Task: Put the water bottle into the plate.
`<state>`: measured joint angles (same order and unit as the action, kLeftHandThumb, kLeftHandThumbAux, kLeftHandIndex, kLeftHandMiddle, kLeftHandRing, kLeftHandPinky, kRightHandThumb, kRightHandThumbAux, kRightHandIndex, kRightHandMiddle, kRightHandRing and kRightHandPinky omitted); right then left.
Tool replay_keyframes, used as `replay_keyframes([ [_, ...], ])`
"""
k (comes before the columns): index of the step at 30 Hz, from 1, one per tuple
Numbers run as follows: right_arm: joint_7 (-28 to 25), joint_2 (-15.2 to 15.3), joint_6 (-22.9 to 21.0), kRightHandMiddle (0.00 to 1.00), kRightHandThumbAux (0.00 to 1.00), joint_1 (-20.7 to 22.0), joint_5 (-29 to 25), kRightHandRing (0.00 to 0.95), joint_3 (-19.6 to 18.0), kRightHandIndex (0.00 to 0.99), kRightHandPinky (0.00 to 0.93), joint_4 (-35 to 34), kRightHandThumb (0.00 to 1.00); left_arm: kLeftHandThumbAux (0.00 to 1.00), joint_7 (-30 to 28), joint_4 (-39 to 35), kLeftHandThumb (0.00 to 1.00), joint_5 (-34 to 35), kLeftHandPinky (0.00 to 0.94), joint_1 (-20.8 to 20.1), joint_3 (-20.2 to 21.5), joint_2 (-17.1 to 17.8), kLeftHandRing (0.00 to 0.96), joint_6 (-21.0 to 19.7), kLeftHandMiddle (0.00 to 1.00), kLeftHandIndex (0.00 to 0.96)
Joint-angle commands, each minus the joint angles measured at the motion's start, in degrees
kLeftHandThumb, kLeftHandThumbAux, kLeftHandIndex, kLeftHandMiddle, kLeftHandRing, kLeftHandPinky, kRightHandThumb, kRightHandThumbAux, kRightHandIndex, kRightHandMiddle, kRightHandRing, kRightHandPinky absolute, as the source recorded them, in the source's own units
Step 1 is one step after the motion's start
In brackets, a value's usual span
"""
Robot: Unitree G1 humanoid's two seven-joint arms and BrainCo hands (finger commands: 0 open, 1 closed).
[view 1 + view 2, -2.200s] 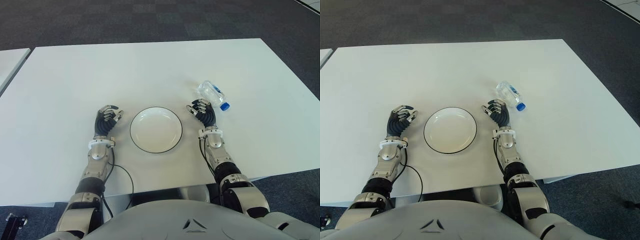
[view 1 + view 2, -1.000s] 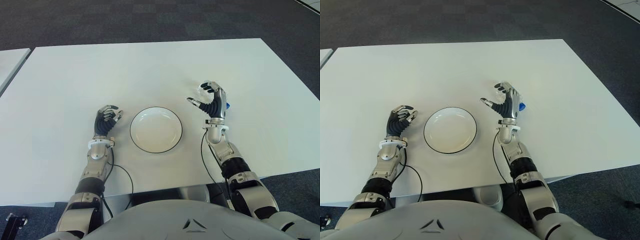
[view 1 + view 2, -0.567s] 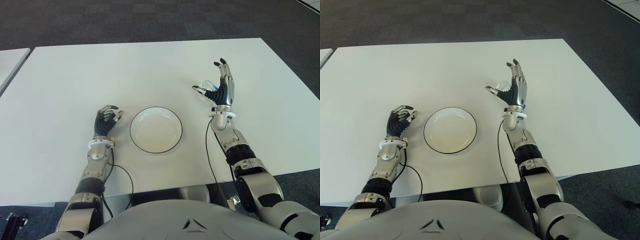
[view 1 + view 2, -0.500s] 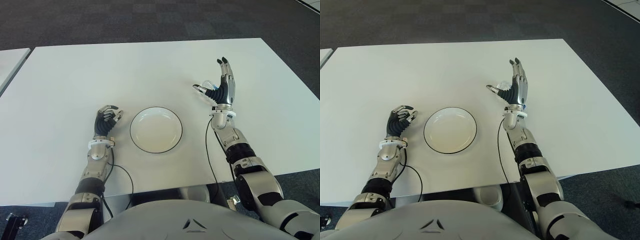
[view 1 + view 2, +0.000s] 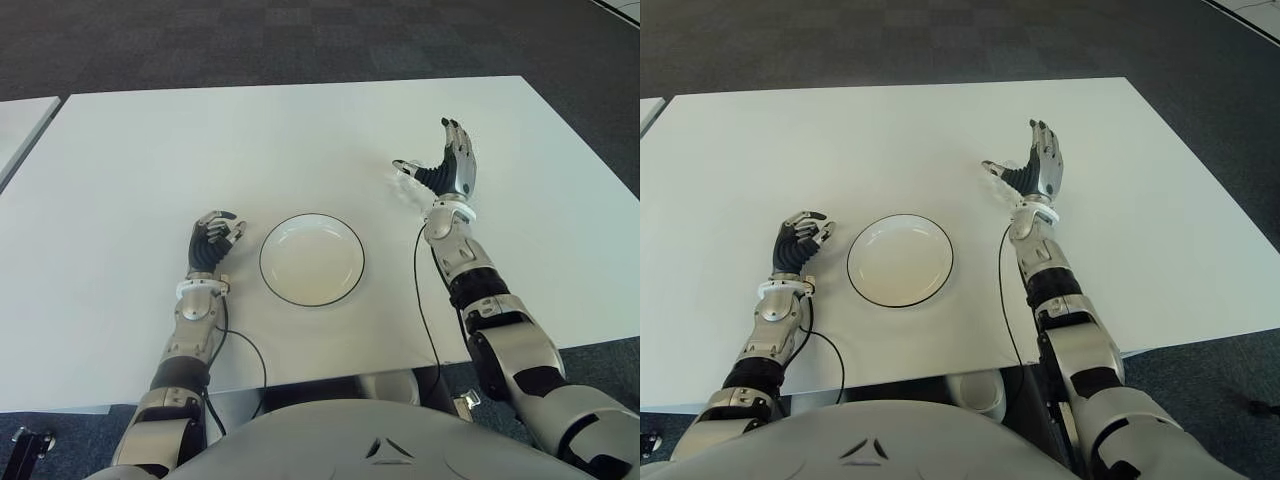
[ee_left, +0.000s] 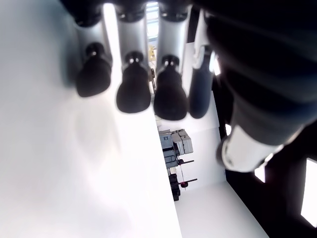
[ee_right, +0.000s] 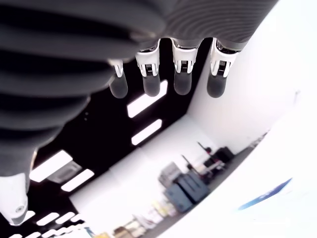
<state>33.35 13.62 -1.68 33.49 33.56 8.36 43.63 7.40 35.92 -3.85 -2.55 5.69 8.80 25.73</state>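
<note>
In the left eye view the right hand [image 5: 447, 168] is raised above the right half of the white tabletop [image 5: 150, 150], fingers stretched straight up and thumb spread toward the middle, holding nothing; only a sliver of the clear water bottle [image 5: 405, 172] shows just beside the thumb, lying on the tabletop beneath the hand, apart from the plate [image 5: 312, 259]. The white, dark-rimmed plate sits nearer the front edge, about mid-width. The left hand [image 5: 211, 240] shows just left of the plate with its fingers curled in and nothing in them. The right eye view gives the same layout, the bottle again mostly hidden behind the raised right hand. In the left wrist view the left hand's dark fingertips [image 6: 132, 91] are bent down close over the white surface, gripping nothing. In the right wrist view the right hand's fingers [image 7: 181, 74] hang straight and separate with nothing between them, and the bottle's blue label [image 7: 265, 194] shows faintly farther off.
</note>
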Motion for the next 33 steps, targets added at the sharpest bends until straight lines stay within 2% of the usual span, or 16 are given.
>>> replay_keyframes([
  [1, -2.58, -0.75, -7.40, 0.000, 0.540, 3.12, 0.71, 0.000, 1.64, 0.000, 0.000, 4.40, 0.187, 0.719, -0.86, 1.77, 0.702, 0.10, 0.750, 2.37, -0.49, -0.87, 0.771, -2.70, 0.779, 0.437],
  [6, -3.75, -1.68, -11.65, 0.000, 0.523, 7.21, 0.27, 0.000, 3.18, 0.000, 0.000, 12.71, 0.203, 0.719, -0.67, 2.60, 0.702, 0.04, 0.740, 2.08, -0.42, -0.92, 0.767, -2.43, 0.776, 0.437],
  [10, -5.31, -2.09, -12.42, 0.000, 0.512, 10.77, -0.61, 0.000, 3.88, 0.000, 0.000, 21.22, 0.207, 0.719, -0.51, 2.77, 0.702, -0.12, 0.746, 2.04, -0.41, -0.91, 0.767, -2.41, 0.775, 0.437],
  [13, -6.21, -2.22, -12.86, 0.000, 0.503, 12.42, -1.22, 0.000, 4.23, 0.000, 0.000, 24.80, 0.214, 0.718, -0.32, 2.44, 0.702, -0.27, 0.747, 2.15, -0.42, -0.89, 0.768, -2.69, 0.776, 0.437],
  [25, -8.11, -4.40, -16.29, 0.000, 0.521, 14.44, -3.09, 0.000, 4.77, 0.000, 0.000, 30.76, 0.249, 0.718, 0.33, 2.42, 0.703, -0.46, 0.767, 2.02, -0.30, -1.10, 0.777, -3.17, 0.784, 0.437],
  [33, -12.01, -4.45, -17.88, 0.000, 0.549, 13.95, -3.22, 0.000, 5.76, 0.000, 0.000, 32.54, 0.278, 0.718, 0.62, 2.19, 0.704, -0.41, 0.764, 2.25, -0.20, -1.38, 0.779, -2.24, 0.788, 0.437],
])
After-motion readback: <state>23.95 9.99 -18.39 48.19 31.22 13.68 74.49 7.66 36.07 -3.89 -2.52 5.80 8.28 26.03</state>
